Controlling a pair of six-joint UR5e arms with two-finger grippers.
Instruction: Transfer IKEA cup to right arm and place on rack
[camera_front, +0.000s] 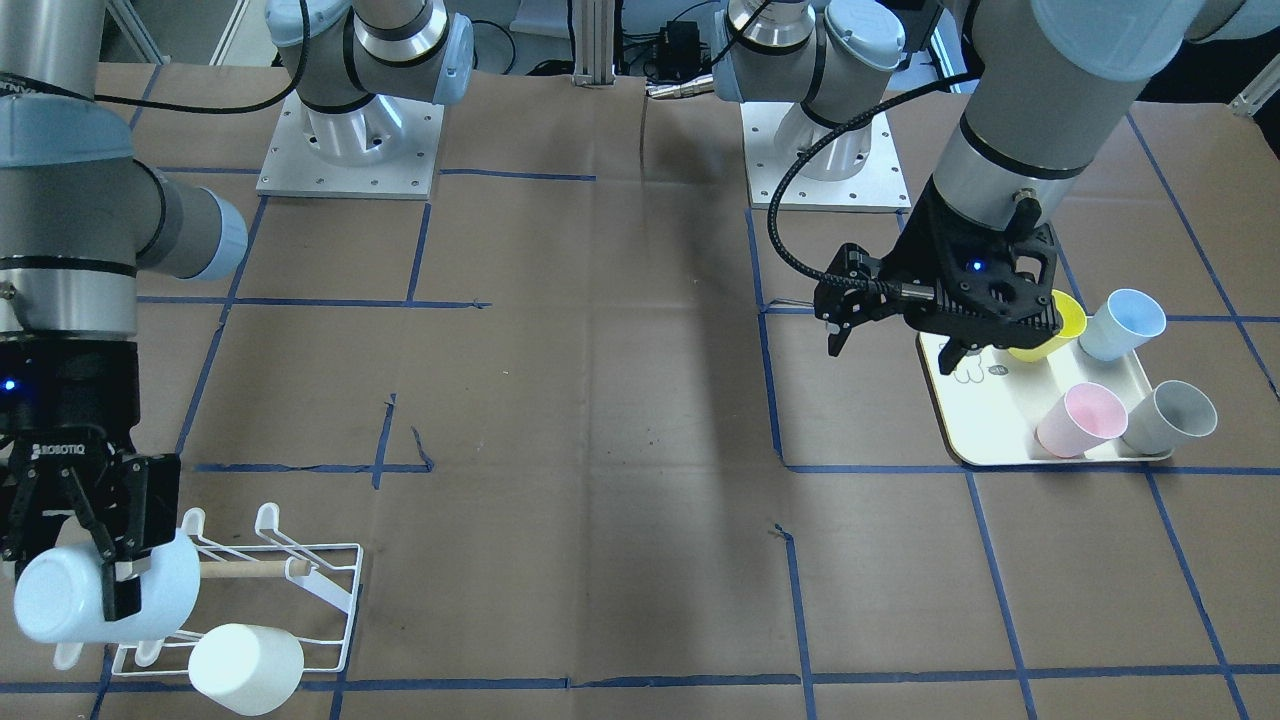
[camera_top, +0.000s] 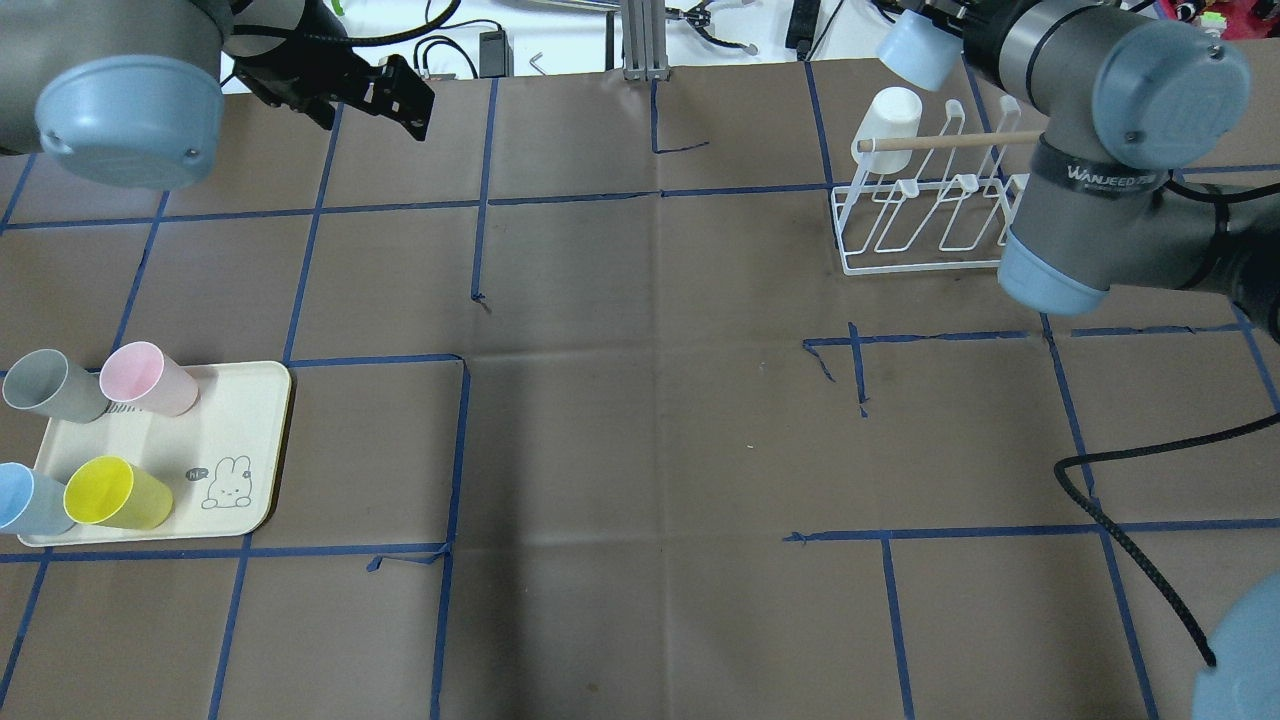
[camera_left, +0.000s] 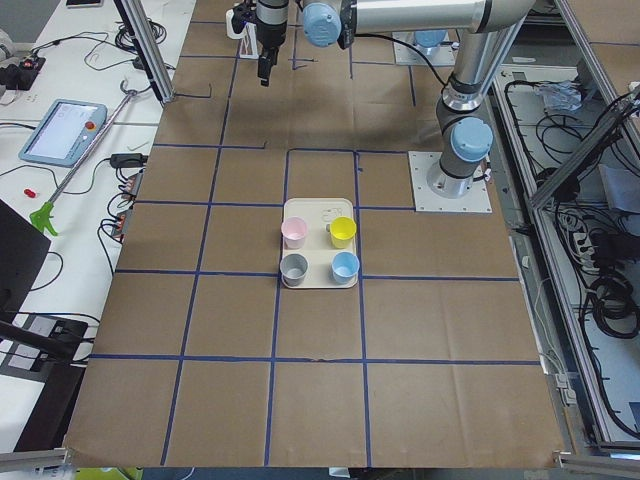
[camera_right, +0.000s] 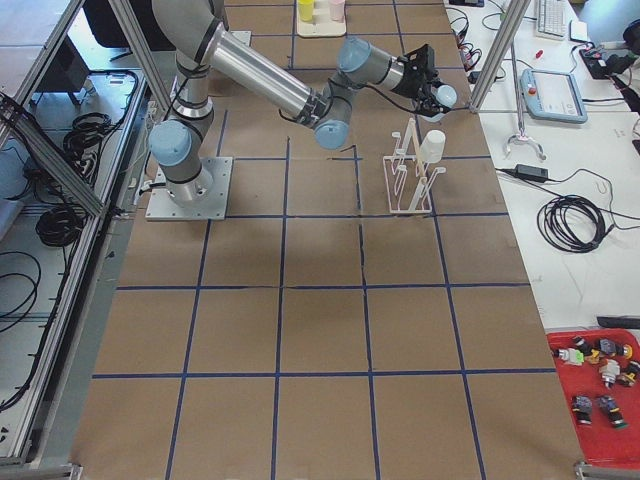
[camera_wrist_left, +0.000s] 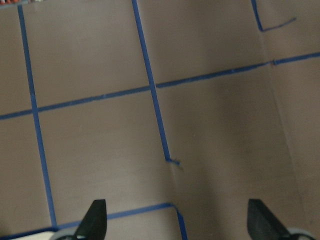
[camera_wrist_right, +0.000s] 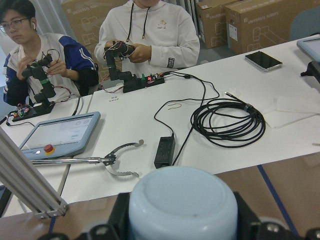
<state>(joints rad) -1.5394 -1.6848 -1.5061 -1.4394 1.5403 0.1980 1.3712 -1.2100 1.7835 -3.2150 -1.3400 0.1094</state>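
The right pincer (camera_front: 108, 588) is clamped on the pale-blue plastic cup (camera_front: 60, 600), with one finger against each side of its wall. The cup hangs at the operators' end of the small white wire rack (camera_top: 925, 225), over its outer pegs. The right wrist view shows the closed base, and the cup lies roughly on its side, so the mouth faces sideways. Judgement: the mouth is still to go over an upturned peg; the hand-over is complete and only the placing remains. Whether the cup touches a peg cannot be determined. In the overhead view it appears clear of the frame.

The left pincer (camera_wrist_left: 178, 222) has its fingers spread apart and holds nothing. It hangs high and well apart from the rack, which keeps the placing zone free for the right arm.

Items near the rack:
- A white plastic cup (camera_front: 245, 668) sits tilted on a corner peg of the rack, just beside the held cup. It is the nearest obstruction.
- A pale wooden dowel (camera_front: 245, 571) lies across the rack, between the peg rows. The descent must avoid it.

Items well apart from the rack, at the opposite end of the brown paper-covered bench (camera_front: 600, 450):
- A cream rectangular tray (camera_front: 985, 410) carries a yellow cup (camera_front: 1050, 330), a light-blue cup (camera_front: 1125, 322), a pink cup (camera_front: 1082, 420) and a grey cup (camera_front: 1170, 418). None obstructs the placing.
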